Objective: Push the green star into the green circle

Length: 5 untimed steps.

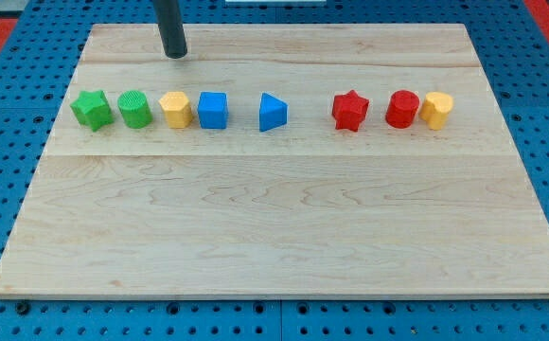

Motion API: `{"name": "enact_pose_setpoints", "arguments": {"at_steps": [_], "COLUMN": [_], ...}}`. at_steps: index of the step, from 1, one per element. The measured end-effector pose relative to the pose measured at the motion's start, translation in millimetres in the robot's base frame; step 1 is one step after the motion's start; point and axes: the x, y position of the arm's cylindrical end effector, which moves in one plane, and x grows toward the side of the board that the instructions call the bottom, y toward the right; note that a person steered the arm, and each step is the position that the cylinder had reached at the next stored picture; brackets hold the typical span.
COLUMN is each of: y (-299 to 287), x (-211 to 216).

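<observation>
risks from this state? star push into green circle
1. My tip sits toward the view's top, above the yellow block, not left of the green star; a direct approach could clip the green circle.
2. The circle has little gap to the yellow block, so a hard push may chain along the row.

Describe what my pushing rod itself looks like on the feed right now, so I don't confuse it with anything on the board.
It is a straight, plain rod, dark grey to near black, round in section, entering from the view's top edge. No cables, markings or sleeve show on it. My tip is a blunt, flat-looking end of the same dark colour, with no gripper or attachment.
</observation>
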Motion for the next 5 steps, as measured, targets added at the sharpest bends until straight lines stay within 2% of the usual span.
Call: {"name": "enact_pose_setpoints", "arguments": {"at_steps": [1,2,3,5], "y": [-33,-100,-120,-120], "x": [-23,21,47,47]}}
